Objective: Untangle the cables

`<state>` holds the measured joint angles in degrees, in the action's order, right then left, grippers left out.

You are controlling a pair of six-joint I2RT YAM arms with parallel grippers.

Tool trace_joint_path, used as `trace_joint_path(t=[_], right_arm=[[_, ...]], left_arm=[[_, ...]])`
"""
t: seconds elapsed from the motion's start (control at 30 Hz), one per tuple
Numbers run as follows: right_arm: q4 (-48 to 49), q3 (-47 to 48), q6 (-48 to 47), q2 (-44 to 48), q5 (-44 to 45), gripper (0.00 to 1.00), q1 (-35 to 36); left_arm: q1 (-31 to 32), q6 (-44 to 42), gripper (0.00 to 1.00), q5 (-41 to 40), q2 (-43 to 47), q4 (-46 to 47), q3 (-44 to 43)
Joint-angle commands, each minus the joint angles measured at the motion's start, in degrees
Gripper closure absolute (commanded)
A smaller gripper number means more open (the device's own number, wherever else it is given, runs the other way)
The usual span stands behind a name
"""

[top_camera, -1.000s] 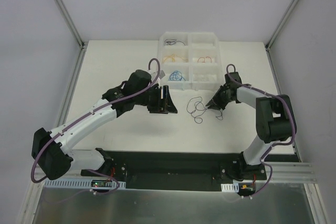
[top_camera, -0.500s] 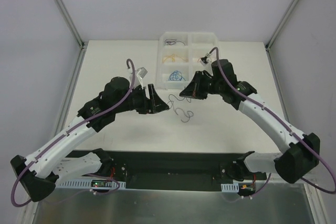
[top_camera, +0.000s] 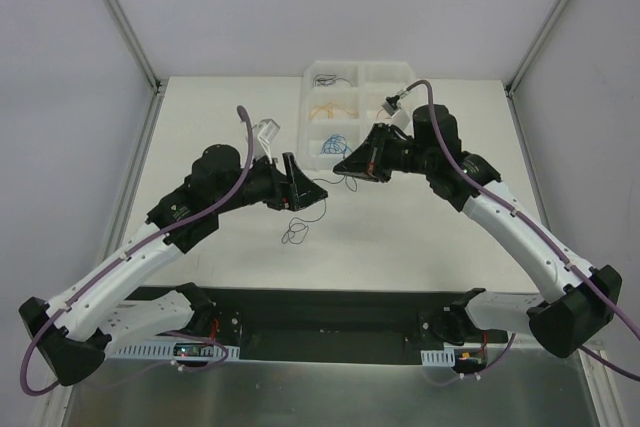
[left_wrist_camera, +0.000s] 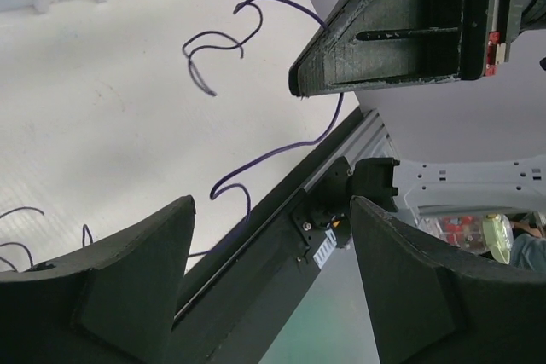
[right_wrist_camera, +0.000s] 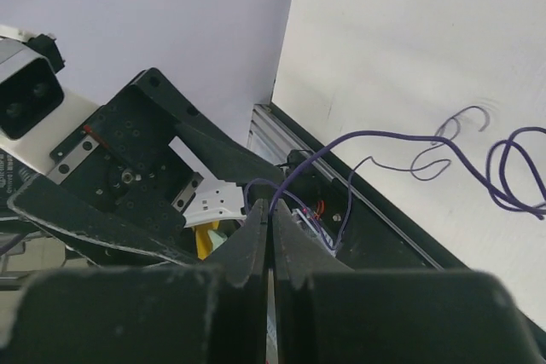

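My right gripper point(top_camera: 340, 165) is shut on a thin dark purple cable point(right_wrist_camera: 401, 136) and holds it above the table; in the right wrist view the jaws point(right_wrist_camera: 271, 210) pinch it partway along. The strand hangs down toward a small loop point(top_camera: 295, 234) on the table. My left gripper point(top_camera: 305, 192) is open and empty just left of the right one. The left wrist view shows its wide jaws point(left_wrist_camera: 271, 202), the right gripper point(left_wrist_camera: 384, 31) above, and purple curls point(left_wrist_camera: 213, 44) on the table.
A white compartment tray point(top_camera: 362, 67) stands at the back, holding a dark cable point(top_camera: 330, 78), orange cable point(top_camera: 325, 107), red cable point(top_camera: 392, 109) and blue cable point(top_camera: 337, 144) in separate cells. The black base rail point(top_camera: 330, 312) runs along the near edge.
The right arm swung left and rose with the purple cable in its jaws. The left gripper shifted slightly. The cable's loose loop has moved left and nearer on the table.
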<state>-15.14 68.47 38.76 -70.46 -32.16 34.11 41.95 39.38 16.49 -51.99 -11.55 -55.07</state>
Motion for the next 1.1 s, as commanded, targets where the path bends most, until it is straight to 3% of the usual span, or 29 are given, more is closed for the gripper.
trace_joint_path(t=[0.0,0.07,0.17,0.2,0.33,0.47,0.73,0.93,1.0,1.07], right_arm=[[4.76,0.54,3.77,-0.04,-3.17,0.99,0.17],[4.85,-0.87,3.69,0.49,-2.91,0.99,0.08],[3.63,-2.98,2.73,2.25,-1.33,0.99,0.08],[1.97,-2.90,1.42,3.30,0.33,0.99,0.08],[-15.58,3.14,-11.13,4.89,10.69,0.99,0.08],[-25.02,6.42,-20.20,4.10,19.58,0.99,0.26],[-16.17,-3.07,-20.57,-6.43,16.00,0.99,5.34],[-10.44,-2.47,-21.01,-23.65,9.32,0.91,9.75],[-12.01,-0.37,-23.19,-27.35,9.13,0.87,9.84],[-14.47,1.92,-25.57,-28.94,9.40,0.77,9.75]], left_arm=[[0.15,-1.50,0.27,5.21,-4.95,1.45,-3.20],[0.15,-0.80,0.30,5.48,-6.98,1.01,-1.98],[-0.03,0.35,0.55,7.14,-10.75,0.74,-1.97],[-0.03,0.87,0.58,7.59,-11.90,0.22,-2.49],[-0.29,0.09,0.37,7.77,-15.33,-5.31,-5.92],[-0.29,-0.35,0.30,6.02,-12.97,-7.96,-5.76],[-1.70,2.81,0.26,-4.70,-2.87,-16.83,-1.36],[-1.96,5.27,0.26,-7.09,1.36,-19.12,0.57],[-1.96,5.89,0.26,-7.09,1.54,-19.30,1.01],[-1.96,6.24,0.26,-7.35,1.80,-19.39,1.01]])
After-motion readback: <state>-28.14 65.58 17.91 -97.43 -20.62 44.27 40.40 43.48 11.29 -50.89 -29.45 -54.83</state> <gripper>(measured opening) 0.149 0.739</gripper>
